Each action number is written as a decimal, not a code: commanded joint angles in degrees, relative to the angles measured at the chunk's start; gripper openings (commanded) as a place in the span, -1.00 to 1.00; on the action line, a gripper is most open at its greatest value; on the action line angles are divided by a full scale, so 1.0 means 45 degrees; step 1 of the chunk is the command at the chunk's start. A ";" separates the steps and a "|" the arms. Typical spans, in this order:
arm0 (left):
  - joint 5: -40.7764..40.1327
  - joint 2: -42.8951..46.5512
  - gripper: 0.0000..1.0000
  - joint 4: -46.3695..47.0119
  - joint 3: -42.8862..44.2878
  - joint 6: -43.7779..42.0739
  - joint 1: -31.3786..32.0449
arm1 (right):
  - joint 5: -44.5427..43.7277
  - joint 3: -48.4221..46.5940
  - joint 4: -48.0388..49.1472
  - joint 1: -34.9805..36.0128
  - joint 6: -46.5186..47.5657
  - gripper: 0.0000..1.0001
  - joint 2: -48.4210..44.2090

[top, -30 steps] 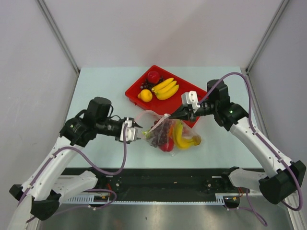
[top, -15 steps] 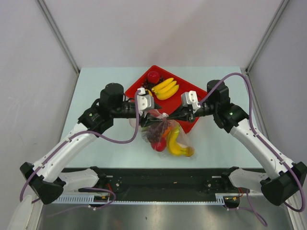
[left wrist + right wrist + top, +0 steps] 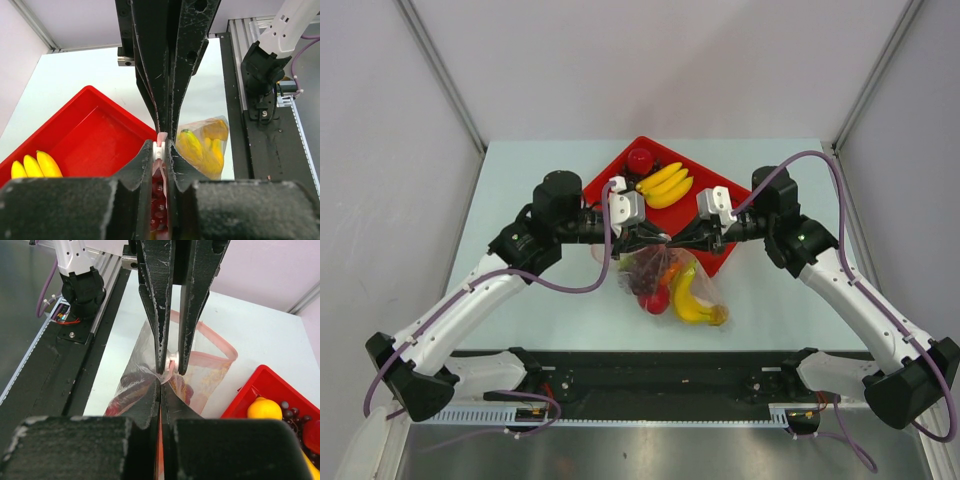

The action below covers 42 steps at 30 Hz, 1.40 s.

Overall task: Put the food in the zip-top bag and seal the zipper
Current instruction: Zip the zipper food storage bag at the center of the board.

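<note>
left fingers (image 3: 141, 167) have closed on zipper (image 3: 160, 144), right fingers (image 3: 144, 407) pinch it — bag (image 3: 212, 371) holds bananas (image 3: 692, 300)

The left arm (image 3: 470, 300) and the right arm (image 3: 850, 290), built of white shells and rounded black joints, stand on black bases (image 3: 910, 385) in the overhead view's lower corners. A purple cable (image 3: 582, 285) loops beside each. The left gripper (image 3: 655, 237) and right gripper (image 3: 673, 240) pair white blocks (image 3: 713, 205) with scratched, tapering black fingers (image 3: 155, 290).
</note>
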<state>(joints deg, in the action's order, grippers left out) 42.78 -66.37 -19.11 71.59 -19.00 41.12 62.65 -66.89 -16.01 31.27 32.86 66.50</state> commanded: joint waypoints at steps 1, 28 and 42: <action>0.0258 0.0159 -0.74 -0.0516 -0.0030 -0.0599 0.0061 | 0.0081 -0.0838 0.1194 0.0044 -0.0115 -1.00 -0.0559; 0.0377 0.0530 -0.99 -0.0926 -0.1417 -0.1244 -0.1345 | -0.0387 -0.0838 0.0647 0.0063 0.0374 -1.00 -0.0246; -0.0269 0.1194 -0.91 -0.2451 -0.2394 -0.3197 -0.3024 | -0.1012 -0.0838 0.1038 -0.0385 -0.0096 -1.00 -0.0735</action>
<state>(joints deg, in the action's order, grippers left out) 44.18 -62.13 -25.04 61.91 -29.34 30.65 57.76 -66.89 -17.19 30.79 32.88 66.52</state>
